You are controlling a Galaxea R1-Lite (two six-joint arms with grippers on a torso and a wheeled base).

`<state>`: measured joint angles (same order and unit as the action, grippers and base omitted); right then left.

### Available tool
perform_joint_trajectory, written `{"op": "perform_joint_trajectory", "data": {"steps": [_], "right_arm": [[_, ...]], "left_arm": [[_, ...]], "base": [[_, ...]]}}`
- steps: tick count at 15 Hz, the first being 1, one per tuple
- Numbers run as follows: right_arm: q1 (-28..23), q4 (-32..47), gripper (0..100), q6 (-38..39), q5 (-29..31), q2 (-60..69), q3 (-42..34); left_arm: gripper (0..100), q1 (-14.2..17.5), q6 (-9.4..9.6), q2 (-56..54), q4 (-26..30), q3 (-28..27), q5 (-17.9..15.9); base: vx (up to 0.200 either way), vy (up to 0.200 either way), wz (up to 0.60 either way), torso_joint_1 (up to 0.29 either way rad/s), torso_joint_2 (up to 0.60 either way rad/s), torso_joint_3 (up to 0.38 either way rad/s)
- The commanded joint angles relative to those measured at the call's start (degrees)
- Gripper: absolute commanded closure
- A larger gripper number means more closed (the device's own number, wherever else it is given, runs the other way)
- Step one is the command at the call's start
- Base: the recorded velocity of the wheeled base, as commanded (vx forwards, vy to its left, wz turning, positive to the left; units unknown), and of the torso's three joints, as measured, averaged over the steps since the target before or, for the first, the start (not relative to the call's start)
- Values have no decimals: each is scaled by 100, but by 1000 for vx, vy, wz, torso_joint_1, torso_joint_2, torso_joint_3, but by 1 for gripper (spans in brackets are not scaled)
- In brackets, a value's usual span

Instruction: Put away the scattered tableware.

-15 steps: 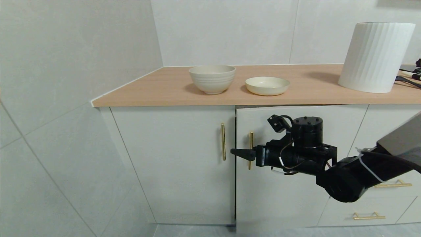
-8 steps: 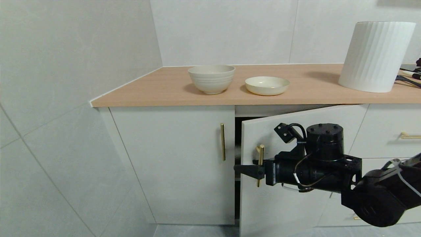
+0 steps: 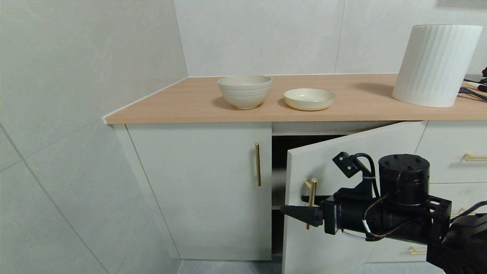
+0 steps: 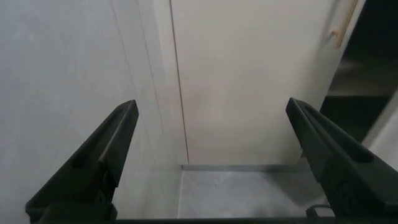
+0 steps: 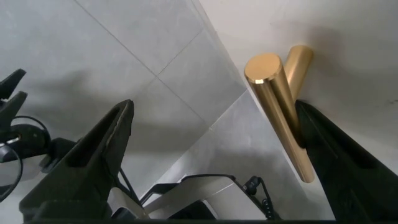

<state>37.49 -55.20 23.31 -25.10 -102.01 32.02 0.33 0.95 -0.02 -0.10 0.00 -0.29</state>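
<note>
A cream bowl (image 3: 244,90) and a shallow cream plate (image 3: 309,98) stand side by side on the wooden countertop (image 3: 182,106). Below them the right cabinet door (image 3: 342,152) hangs partly open, showing a dark interior (image 3: 279,152). My right gripper (image 3: 295,204) is at the door's gold handle (image 3: 312,198), open, one finger in front of the bar and one behind. In the right wrist view the handle (image 5: 280,106) lies against one finger of the right gripper (image 5: 214,124). My left gripper (image 4: 211,109) is open and empty, low down, facing the shut left door (image 4: 249,81).
A tall white ribbed container (image 3: 435,64) stands at the countertop's right, with dark utensils (image 3: 475,89) behind it. The left door (image 3: 198,186) has its own gold handle (image 3: 257,164). Drawers with gold pulls (image 3: 473,156) lie right of the open door. A tiled wall (image 3: 57,152) bounds the left.
The right cabinet door has swung from nearly shut to partly open. My right gripper has come toward me with the handle.
</note>
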Motion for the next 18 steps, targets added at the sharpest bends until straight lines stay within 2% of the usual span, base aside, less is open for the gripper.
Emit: {"op": "perform_joint_trajectory", "data": {"steps": [1,2,3,4,5,6,8,10,12,13,14,15,16,17,18], "right_arm": [[4,-35,0,-2,-12,85,-56],[4,-35,0,-11,-12,85,-56],[4,-35,0,-11,-12,102,-56],[4,-44,0,-11,-12,102,-56],[13,-44,0,-11,-12,102,-56],[4,-44,0,-11,-12,111,-56],[22,-79,0,-11,-12,120,-109],[48,-79,0,-11,-12,120,-118],[92,-79,0,-2,-12,102,-109],[110,-79,0,-2,-21,67,-100],[189,-79,0,-2,-12,32,-100],[189,-88,0,-2,-12,41,-109],[189,-79,0,-2,-12,41,-109],[189,-88,0,-2,-12,50,-100],[189,-96,0,-2,-12,50,-100]], "left_arm": [[0,2,-7,2,-113,-35,-41],[0,2,-16,2,-201,-123,-103],[0,-68,-16,222,-8,-853,-823],[0,-77,2,644,388,-1424,-1342],[0,-86,-16,1347,730,-2109,-1764],[0,-86,-25,2208,836,-2663,-2019],[0,-86,37,3834,818,-3551,-2150],[0,-191,292,5434,687,-4324,-2203],[0,-666,213,6357,379,-4491,-2405],[0,-1132,-7,7025,36,-4438,-2440],[0,-1641,-359,7754,-544,-4377,-2440],[0,-1887,-614,8132,-948,-4333,-2440],[0,-2046,-763,8352,-1238,-4271,-2440],[0,-2388,-886,8721,-1959,-3973,-2414],[0,-2520,-895,8827,-2319,-3788,-2414]], "base": [[0,0,0,0,0,0],[0,0,0,0,0,0],[0,0,0,0,0,0],[0,0,0,0,0,0],[0,0,0,0,0,0],[0,0,0,0,0,0],[0,0,0,0,0,0],[0,0,0,0,0,0],[0,0,0,0,0,0],[0,0,0,0,0,0],[0,0,0,0,0,0],[0,0,0,0,0,0],[0,0,0,0,0,0],[0,0,0,0,0,0],[0,0,0,0,0,0]]}}
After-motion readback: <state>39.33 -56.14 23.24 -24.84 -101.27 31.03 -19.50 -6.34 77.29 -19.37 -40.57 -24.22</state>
